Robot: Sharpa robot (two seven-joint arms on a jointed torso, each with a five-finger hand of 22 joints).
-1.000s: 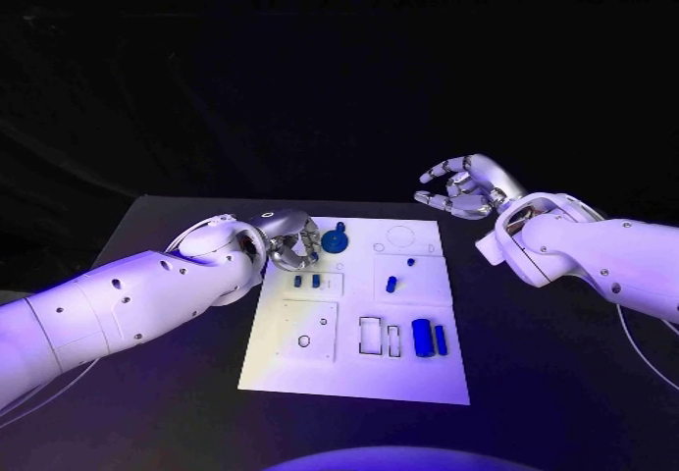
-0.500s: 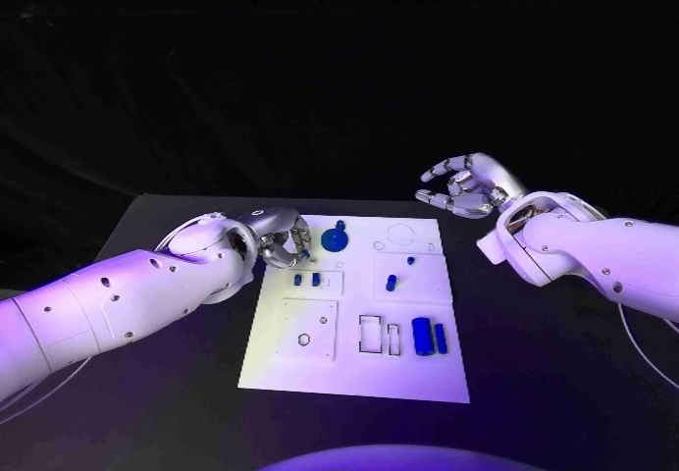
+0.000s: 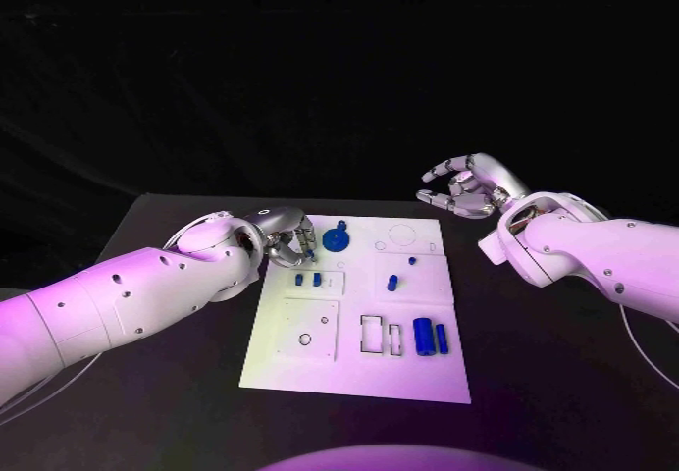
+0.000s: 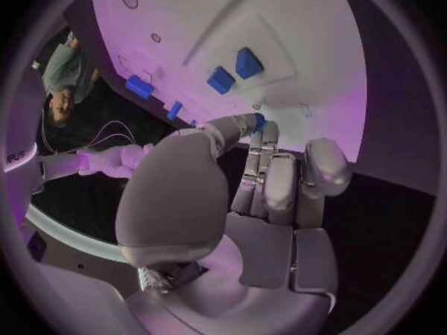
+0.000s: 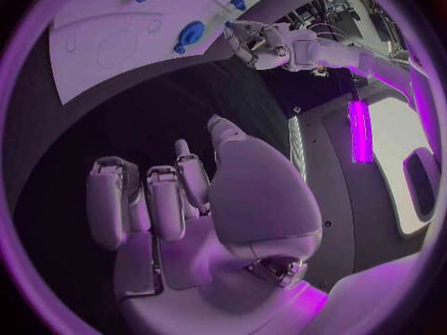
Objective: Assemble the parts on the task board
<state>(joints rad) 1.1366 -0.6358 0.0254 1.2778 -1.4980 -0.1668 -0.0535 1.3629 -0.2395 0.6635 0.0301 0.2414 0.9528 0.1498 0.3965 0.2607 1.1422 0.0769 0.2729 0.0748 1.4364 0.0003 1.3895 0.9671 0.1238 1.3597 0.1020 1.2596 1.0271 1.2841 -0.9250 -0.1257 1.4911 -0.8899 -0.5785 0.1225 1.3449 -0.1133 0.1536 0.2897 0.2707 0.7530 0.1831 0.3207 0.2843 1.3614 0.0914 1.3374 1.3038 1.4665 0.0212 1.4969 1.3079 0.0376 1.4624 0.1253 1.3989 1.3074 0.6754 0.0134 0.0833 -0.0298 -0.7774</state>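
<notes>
The white task board lies mid-table. A round blue part sits near its far left corner, two small blue parts stand just in front of it, and several more lie toward the right. My left hand hovers at the board's far left corner beside the round part, fingers curled in. In the left wrist view the thumb meets the fingertips, and a bit of blue shows there. I cannot tell whether that blue is held. My right hand is raised beyond the board's far right corner, fingers apart and holding nothing.
The black table stretches round the board on all sides. Slots and round holes mark the board's near half. The right wrist view shows the round blue part and my left hand next to it.
My left hand has drifted slightly toward the board's far left corner. The round blue part and the right hand have stayed put.
</notes>
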